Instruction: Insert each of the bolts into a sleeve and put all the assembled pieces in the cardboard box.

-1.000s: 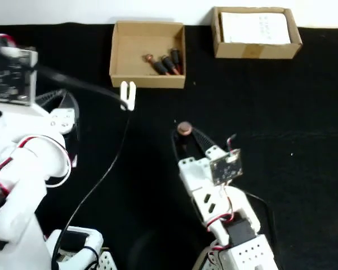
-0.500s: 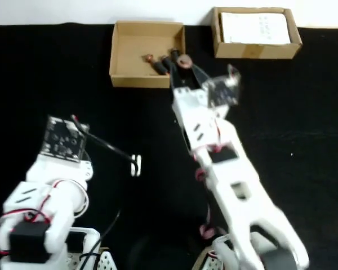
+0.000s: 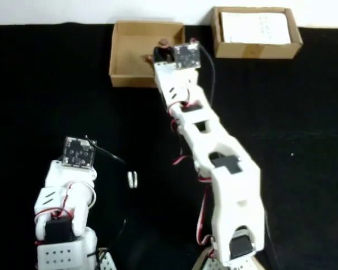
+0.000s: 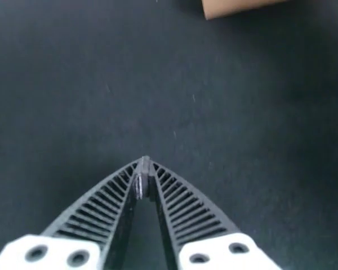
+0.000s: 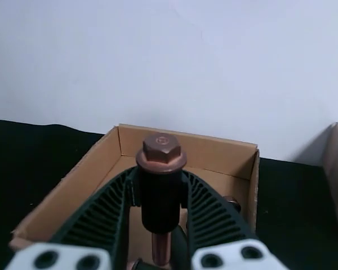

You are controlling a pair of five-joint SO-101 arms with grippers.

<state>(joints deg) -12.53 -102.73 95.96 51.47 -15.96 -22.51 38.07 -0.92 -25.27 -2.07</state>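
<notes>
Right wrist view: right gripper (image 5: 158,183) pinches the sleeved bolt (image 5: 160,197) upright over the cardboard box (image 5: 214,153). Released tilted, the bolt could slide from its sleeve (or bounce off the wall). Left gripper (image 4: 145,169) is pressed together, empty.

Soft, even light falls from above. The matte black table (image 3: 304,169) swallows shadows; the white plastic arm (image 3: 231,185) at centre frame shines bright. The open brown cardboard box (image 3: 129,56) is evenly lit inside.
</notes>
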